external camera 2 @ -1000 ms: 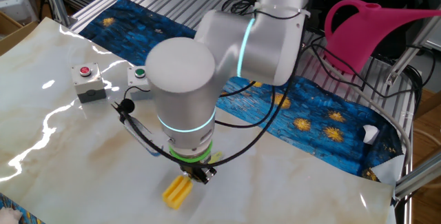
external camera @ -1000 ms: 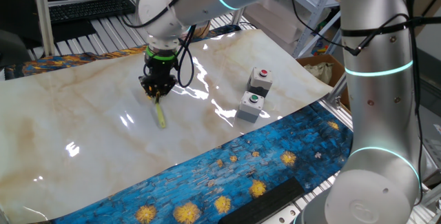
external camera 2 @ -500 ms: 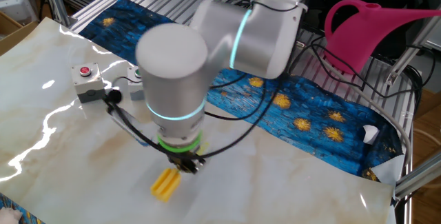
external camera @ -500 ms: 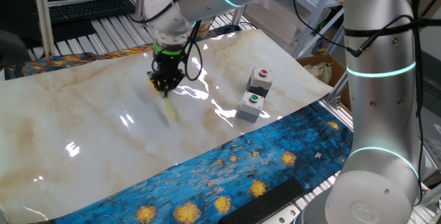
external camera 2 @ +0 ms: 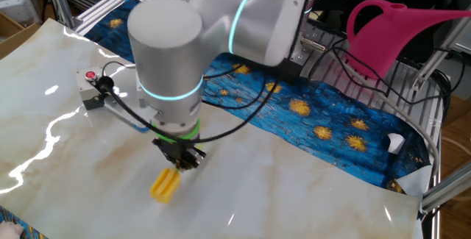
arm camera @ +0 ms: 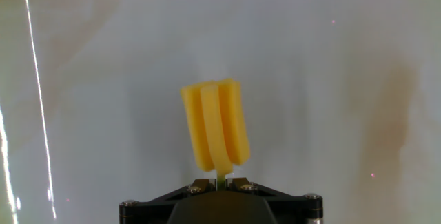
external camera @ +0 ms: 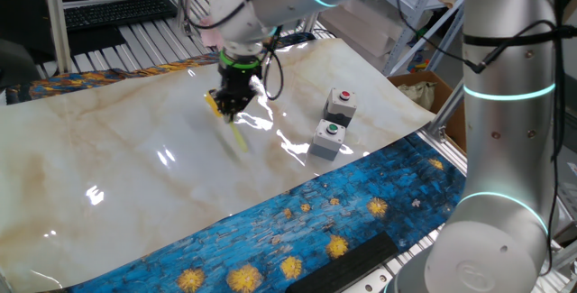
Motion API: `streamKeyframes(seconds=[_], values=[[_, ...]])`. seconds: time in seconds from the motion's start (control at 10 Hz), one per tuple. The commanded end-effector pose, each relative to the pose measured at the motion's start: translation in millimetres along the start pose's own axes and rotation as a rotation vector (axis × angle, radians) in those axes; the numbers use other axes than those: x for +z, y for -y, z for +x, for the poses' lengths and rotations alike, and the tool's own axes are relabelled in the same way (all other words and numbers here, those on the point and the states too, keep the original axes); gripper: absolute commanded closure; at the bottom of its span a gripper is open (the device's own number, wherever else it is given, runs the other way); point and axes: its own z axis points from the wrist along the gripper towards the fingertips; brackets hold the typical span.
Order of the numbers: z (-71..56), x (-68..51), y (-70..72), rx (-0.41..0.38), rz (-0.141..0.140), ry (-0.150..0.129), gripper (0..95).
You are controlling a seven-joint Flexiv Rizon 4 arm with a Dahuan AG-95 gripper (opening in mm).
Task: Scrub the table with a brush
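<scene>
The cream marble-patterned table (external camera: 108, 158) fills all views (external camera 2: 294, 173) (arm camera: 344, 58). My gripper (external camera: 228, 105) (external camera 2: 179, 160) (arm camera: 220, 180) is shut on the thin yellow-green handle of the brush. The brush's yellow head (arm camera: 215, 124) points away from the fingers and lies low over the tabletop. In one fixed view the brush (external camera: 236, 132) trails below the gripper. In the other fixed view its yellow head (external camera 2: 165, 184) sits just below and left of the gripper.
Two grey button boxes stand on the table right of the gripper, one with a red button (external camera: 341, 104) (external camera 2: 92, 84), one with a green button (external camera: 327, 139). Blue cloth with yellow swirls (external camera: 306, 230) edges the table. A pink watering can (external camera 2: 401, 29) stands behind.
The gripper has moved with the brush across the tabletop toward the button boxes, carrying the yellow head above the surface.
</scene>
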Motion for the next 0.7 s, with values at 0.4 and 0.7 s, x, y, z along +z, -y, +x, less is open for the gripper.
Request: streamKeyframes(seconds=[0.4, 0.7], values=[[0.6, 5.4, 14.2, 0.034, -0.057, -0.016, 76.0], [0.7, 6.6, 14.2, 0.039, -0.059, -0.017, 38.0]])
